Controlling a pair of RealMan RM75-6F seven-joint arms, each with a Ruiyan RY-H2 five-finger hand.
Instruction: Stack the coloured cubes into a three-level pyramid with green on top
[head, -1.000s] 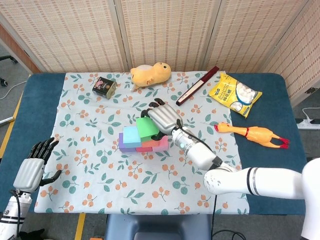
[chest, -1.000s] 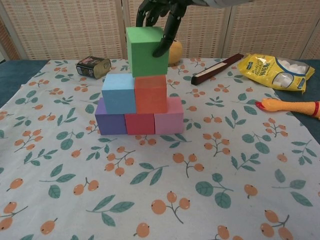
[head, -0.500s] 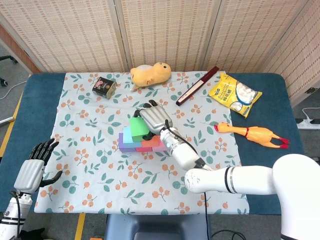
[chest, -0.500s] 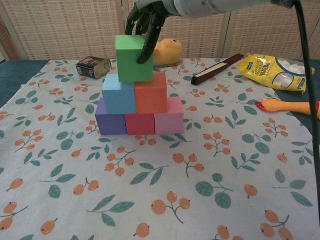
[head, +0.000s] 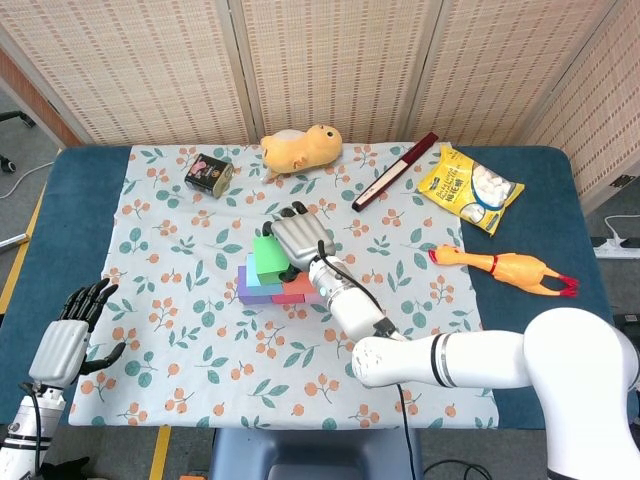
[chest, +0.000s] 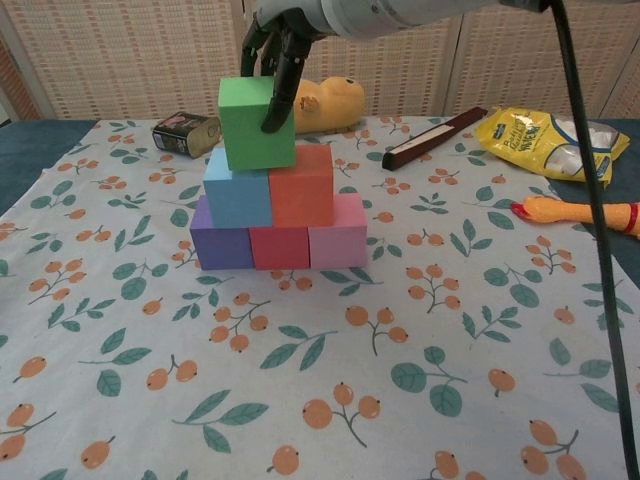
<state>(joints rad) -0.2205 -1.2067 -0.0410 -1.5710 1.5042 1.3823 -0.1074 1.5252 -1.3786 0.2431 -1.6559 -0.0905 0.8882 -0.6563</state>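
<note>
My right robot hand (chest: 272, 40) grips the green cube (chest: 256, 123) from above, thumb on its front, fingers behind it; it has shifted left, now lower, over the blue cube (chest: 237, 186).

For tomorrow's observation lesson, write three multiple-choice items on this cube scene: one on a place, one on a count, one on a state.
1. Where is the green cube?
A. over the blue cube and orange cube
B. on the cloth
C. beside the tin

2. How many cubes form the bottom row?
A. two
B. three
C. four

3. What is the right hand doing?
A. resting on the table
B. holding the green cube
C. touching the rubber chicken

Answers: 1 A, it sits above the middle pair; 2 B, purple, red, pink; 3 B, its fingers wrap the cube.
</note>
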